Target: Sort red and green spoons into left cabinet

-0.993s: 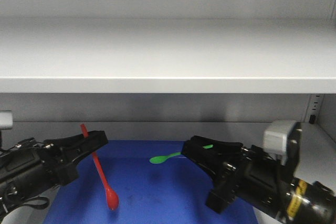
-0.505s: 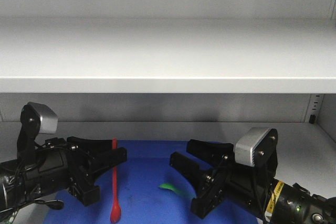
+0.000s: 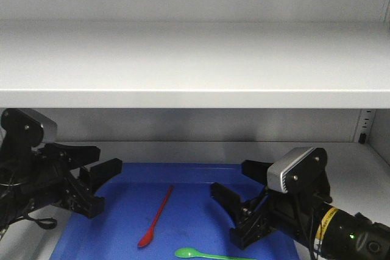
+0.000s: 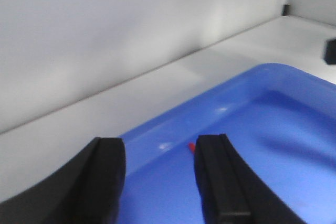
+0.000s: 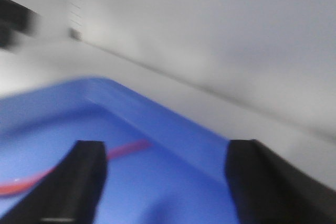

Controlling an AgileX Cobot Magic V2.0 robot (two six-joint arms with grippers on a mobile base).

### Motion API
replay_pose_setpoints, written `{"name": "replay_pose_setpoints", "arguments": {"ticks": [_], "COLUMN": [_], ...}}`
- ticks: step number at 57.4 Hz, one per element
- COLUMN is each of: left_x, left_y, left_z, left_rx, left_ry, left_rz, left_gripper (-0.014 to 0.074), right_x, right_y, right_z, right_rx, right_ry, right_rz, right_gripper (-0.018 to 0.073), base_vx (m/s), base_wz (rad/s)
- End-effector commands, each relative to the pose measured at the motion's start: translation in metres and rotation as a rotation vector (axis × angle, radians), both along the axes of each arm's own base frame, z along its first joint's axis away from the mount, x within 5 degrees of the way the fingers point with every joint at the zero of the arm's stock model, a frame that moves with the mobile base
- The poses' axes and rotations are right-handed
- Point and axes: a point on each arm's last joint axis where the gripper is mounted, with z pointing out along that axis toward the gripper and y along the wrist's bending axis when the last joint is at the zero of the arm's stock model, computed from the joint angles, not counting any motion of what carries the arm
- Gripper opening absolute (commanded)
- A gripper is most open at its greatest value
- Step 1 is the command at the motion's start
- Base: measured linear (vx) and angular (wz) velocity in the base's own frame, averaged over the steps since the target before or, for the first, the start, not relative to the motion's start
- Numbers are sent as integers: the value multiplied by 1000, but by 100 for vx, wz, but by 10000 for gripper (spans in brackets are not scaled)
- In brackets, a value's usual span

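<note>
Nearest the front-facing camera, the slim bright green plastic spoon [image 3: 213, 254] lay flat at the front edge of the large blue rounded-corner plastic tray [image 3: 189, 178], its oval bowl to the left and its handle running right toward the black two-fingered right gripper [image 3: 234, 202]. That gripper stood with its jaws spread wide and nothing between them, well above the green handle and not touching it.

A little farther in, the slim bright red plastic spoon [image 3: 156, 217] lay flat on the tray floor, bowl toward the front, handle slanting back and to the right. It sat between the two grippers, apart from both. The black two-fingered left gripper [image 3: 97, 172] hung over the tray's left rim, jaws parted and empty; in its wrist view only the red handle tip [image 4: 191, 147] showed beside one finger [image 4: 218, 177].

Both spoons looked very light, thin and fairly stiff, with smooth plastic that would likely slip in hard fingers. Lying flat on a smooth tray, they would probably be awkward to lift; the middle of the handle seemed the best place to pinch.

Beyond the tray ran the light grey metal cabinet shelf [image 3: 195, 147], the grey back wall [image 3: 195, 125] behind it, and another flat shelf [image 3: 195, 59] overhead. With both spoons in the tray, the sorting appeared done.
</note>
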Motion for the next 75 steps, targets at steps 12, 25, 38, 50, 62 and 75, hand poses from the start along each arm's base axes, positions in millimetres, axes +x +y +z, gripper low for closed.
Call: {"name": "replay_pose_setpoints", "arguments": {"ticks": [12, 25, 38, 50, 62, 75], "left_x": [-32, -71, -123, -163, -179, -180], "left_y": [7, 21, 38, 51, 60, 60], "left_z": [26, 28, 26, 15, 15, 15], "left_rx": [-20, -38, -106, -70, -52, -59], "left_ry": [-98, -131, -185, -271, -338, -340], "left_rz": [1, 50, 102, 128, 181, 185], "left_gripper": [49, -5, -5, -5, -4, -4], "right_x": [-17, -44, -88, -124, -132, -132], "right_y": [-28, -48, -69, -83, -87, -87], "right_z": [33, 57, 69, 72, 71, 71], "right_rx": [-19, -6, 7, 52, 60, 55], "right_ry": [145, 164, 120, 50, 46, 47], "right_rz": [-242, -343, -390, -396, -406, -408], "right_gripper": [-15, -4, -4, -4, -3, -3], "base_vx": [0, 0, 0, 0, 0, 0], "base_wz": [0, 0, 0, 0, 0, 0]}}
